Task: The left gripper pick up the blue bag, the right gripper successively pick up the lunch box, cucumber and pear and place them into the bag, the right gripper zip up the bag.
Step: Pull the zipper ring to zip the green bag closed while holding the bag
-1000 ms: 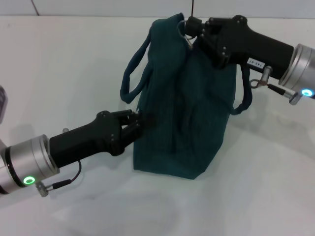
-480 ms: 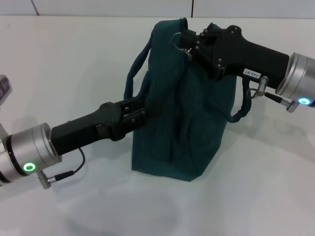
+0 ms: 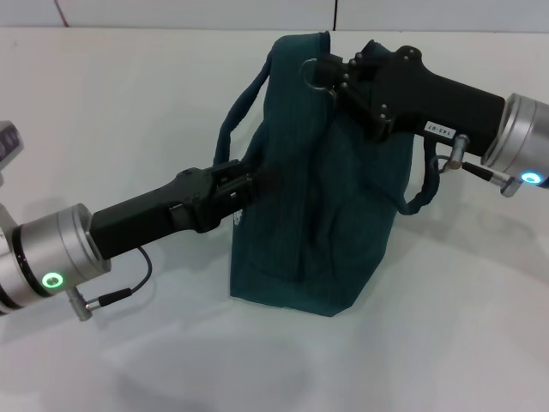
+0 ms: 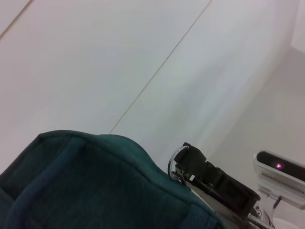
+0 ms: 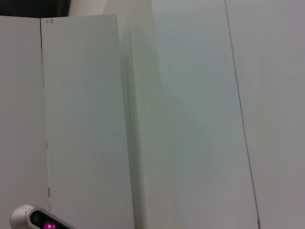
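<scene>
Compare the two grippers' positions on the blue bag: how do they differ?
The left gripper meets the blue bag at mid-height on its side; the right gripper is at the top edge, at the ring zip pull. Left reaches from below-left, right from the far right. Both touch the bag.

Both arms end in matte black angular gripper housings — the left gripper (image 3: 243,190) and the right gripper (image 3: 336,70) — each joined to a brushed silver cylindrical wrist cuff. The left cuff (image 3: 53,257) carries a glowing green ring light, the right cuff (image 3: 521,137) a cyan one. A thin black cable (image 3: 120,292) loops under the left cuff, and the right housing shows small screws and a white printed label (image 3: 436,128).
</scene>
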Controlling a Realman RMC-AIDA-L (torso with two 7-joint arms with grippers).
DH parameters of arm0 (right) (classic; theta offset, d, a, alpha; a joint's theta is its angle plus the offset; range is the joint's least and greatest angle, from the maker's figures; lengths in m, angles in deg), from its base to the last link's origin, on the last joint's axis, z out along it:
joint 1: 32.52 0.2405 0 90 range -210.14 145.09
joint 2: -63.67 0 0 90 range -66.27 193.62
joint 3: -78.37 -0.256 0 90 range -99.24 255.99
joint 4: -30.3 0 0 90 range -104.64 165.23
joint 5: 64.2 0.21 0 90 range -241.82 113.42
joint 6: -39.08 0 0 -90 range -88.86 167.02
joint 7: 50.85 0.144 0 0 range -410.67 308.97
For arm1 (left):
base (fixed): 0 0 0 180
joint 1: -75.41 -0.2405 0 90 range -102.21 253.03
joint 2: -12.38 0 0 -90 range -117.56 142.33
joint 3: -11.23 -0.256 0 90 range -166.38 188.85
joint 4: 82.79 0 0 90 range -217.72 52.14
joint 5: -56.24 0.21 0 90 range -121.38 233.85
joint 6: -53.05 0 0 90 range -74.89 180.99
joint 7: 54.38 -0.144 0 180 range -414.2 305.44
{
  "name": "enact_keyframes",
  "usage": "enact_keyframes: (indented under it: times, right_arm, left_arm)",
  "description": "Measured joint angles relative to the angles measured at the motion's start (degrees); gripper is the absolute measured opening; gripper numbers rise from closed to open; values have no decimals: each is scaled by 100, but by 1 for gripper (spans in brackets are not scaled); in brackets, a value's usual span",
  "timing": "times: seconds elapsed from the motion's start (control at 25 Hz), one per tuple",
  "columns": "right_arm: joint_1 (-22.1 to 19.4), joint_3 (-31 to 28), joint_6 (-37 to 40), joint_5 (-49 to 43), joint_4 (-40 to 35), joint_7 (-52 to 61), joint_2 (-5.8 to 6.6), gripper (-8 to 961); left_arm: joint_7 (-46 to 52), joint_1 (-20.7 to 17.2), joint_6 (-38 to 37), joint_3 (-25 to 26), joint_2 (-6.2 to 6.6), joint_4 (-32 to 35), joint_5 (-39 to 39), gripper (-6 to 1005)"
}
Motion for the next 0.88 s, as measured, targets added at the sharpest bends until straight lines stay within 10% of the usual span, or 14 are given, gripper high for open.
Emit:
enact_keyframes:
  times: [0.48,0.88]
  right_arm:
    - [-12,-45,-3,34,0,29,30,7]
    - [-46,-267,13,41,4,51,35,7]
  left_arm:
    - [-22,62,-215,-26,5,-8,8,75]
    - [-58,132,-500,-33,28,13,53,61]
